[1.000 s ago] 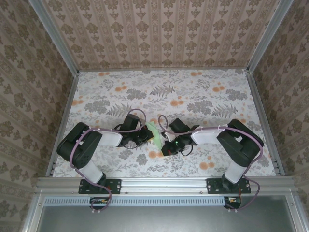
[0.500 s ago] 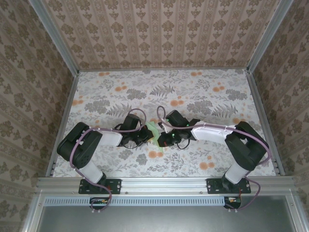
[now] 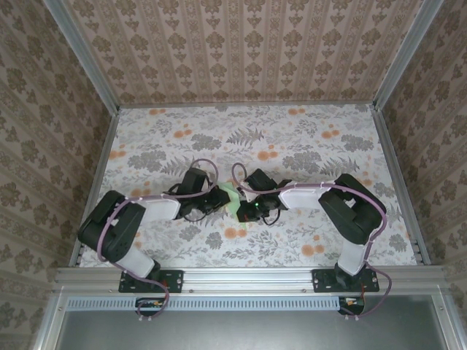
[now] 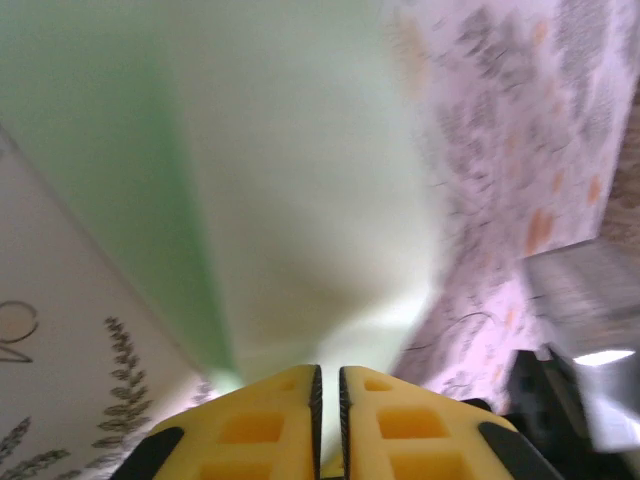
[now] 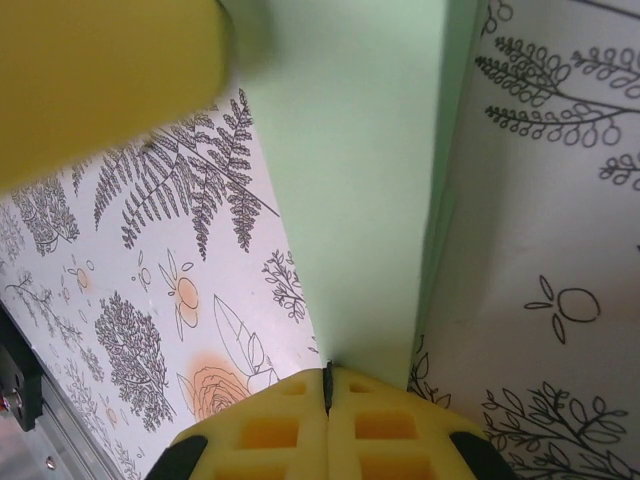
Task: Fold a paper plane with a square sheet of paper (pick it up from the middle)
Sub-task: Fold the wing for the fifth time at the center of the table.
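The pale green sheet of paper (image 3: 232,197) lies folded between the two grippers over the middle of the table. In the left wrist view the paper (image 4: 300,180) rises as a creased flap, and my left gripper (image 4: 329,370) is opening at its lower edge with a thin gap, letting go of the sheet. My right gripper (image 5: 327,372) is shut on the end of a narrow folded strip of the paper (image 5: 350,180). From above, the left gripper (image 3: 219,198) and right gripper (image 3: 245,208) sit nearly touching on either side of the paper.
The floral-patterned tabletop (image 3: 292,146) lies under both arms, walled by aluminium rails (image 3: 98,175) and patterned panels. A blurred yellow finger of the other gripper (image 5: 100,70) crosses the right wrist view's upper left. The right arm's dark body (image 4: 570,390) shows at the left wrist view's lower right.
The right gripper has swung left and farther from the near edge, closing in on the left gripper. The visible paper between them has shrunk. The left arm shifted slightly.
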{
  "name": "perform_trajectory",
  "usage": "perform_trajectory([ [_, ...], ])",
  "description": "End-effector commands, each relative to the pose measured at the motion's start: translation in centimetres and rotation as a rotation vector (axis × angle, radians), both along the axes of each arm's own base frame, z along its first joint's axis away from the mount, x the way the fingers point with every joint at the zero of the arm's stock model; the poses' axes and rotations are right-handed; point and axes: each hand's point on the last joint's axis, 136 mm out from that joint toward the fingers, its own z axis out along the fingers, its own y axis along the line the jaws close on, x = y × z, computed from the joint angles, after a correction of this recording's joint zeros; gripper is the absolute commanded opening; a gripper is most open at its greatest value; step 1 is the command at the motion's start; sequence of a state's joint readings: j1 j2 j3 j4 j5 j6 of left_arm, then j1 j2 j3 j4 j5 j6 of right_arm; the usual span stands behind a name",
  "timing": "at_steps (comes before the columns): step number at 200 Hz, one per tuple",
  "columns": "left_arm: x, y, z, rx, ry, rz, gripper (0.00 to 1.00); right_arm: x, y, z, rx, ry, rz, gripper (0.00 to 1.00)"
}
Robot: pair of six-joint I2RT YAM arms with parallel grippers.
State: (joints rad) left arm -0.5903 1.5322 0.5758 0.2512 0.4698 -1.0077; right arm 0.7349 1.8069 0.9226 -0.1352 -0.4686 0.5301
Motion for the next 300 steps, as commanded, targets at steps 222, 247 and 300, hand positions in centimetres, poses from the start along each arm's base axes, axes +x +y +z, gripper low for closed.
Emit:
perform_trajectory([
  [222,2.9,3.0,-5.2,0.195,-0.040,-0.038,0.17,-5.2,-5.4,-5.7,-0.238,0.176,0.072,0.02],
  [247,3.9,4.3,-5.2,0.212,-0.043,-0.016,0.15,-6.0,-6.2,-6.1,-0.257,0.193,0.076,0.02],
  [300,7.7,7.8,-4.4,0.202,-0.059,0.083,0.14,-6.1,-6.4,-6.1,-0.258,0.196,0.070,0.02],
])
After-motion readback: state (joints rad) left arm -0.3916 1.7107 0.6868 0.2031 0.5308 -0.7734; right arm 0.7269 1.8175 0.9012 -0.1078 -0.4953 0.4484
